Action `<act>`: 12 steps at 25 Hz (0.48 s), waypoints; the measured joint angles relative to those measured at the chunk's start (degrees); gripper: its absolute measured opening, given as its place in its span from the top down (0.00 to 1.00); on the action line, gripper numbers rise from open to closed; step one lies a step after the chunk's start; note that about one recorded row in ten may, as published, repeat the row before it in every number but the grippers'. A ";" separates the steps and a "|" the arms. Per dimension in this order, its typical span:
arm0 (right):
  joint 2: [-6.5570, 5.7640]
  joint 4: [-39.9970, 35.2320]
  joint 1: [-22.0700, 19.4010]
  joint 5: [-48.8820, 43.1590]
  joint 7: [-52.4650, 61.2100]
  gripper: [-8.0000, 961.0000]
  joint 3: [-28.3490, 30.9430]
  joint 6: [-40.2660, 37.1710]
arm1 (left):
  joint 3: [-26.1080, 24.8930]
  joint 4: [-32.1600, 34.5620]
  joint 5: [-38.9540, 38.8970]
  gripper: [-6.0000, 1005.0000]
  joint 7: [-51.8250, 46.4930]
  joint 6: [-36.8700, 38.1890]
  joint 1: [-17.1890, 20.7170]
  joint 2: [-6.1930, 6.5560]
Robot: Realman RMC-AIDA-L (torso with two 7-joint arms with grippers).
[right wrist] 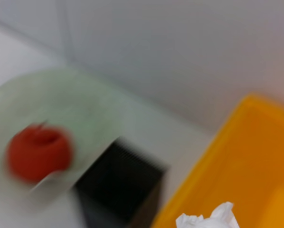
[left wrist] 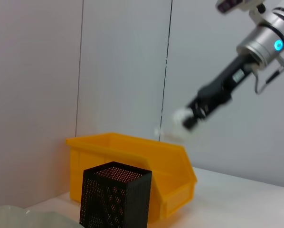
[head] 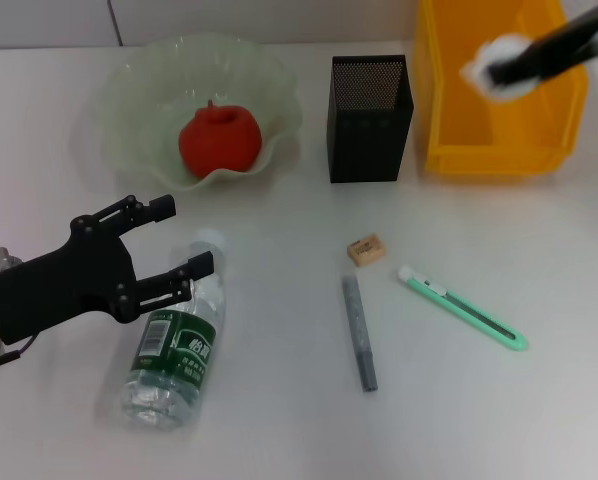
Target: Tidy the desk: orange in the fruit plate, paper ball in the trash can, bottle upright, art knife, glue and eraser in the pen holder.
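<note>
The orange (head: 219, 140) sits in the pale green fruit plate (head: 129, 82) at the back left. My right gripper (head: 503, 66) hangs above the yellow trash can (head: 499, 150), shut on the white paper ball (head: 477, 68). The bottle (head: 177, 345) lies on its side at the front left, cap pointing away from me. My left gripper (head: 185, 238) stands open just beside the bottle's cap end. The tan eraser (head: 365, 250), the grey glue (head: 359, 332) and the mint-green art knife (head: 462, 307) lie on the table in front of the black mesh pen holder (head: 371, 118).
The pen holder (left wrist: 116, 197) stands between the fruit plate and the trash can (left wrist: 132, 159), close to the bin's wall. A pale wall rises behind the table. In the right wrist view the paper ball (right wrist: 208, 219) shows over the bin (right wrist: 246, 161).
</note>
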 joint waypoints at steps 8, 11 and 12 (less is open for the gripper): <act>-2.37 14.80 2.73 -0.20 -6.57 0.43 7.02 18.62 | -0.20 0.01 -0.52 0.16 -0.08 0.73 -0.02 -0.03; -2.67 23.22 4.39 0.00 -9.39 0.42 7.07 24.34 | -0.43 0.00 -0.75 0.16 -0.05 1.07 -0.07 -0.13; -2.71 24.70 4.85 0.03 -10.02 0.42 7.08 25.29 | -0.48 0.05 -0.79 0.16 -0.05 1.85 -0.24 -0.14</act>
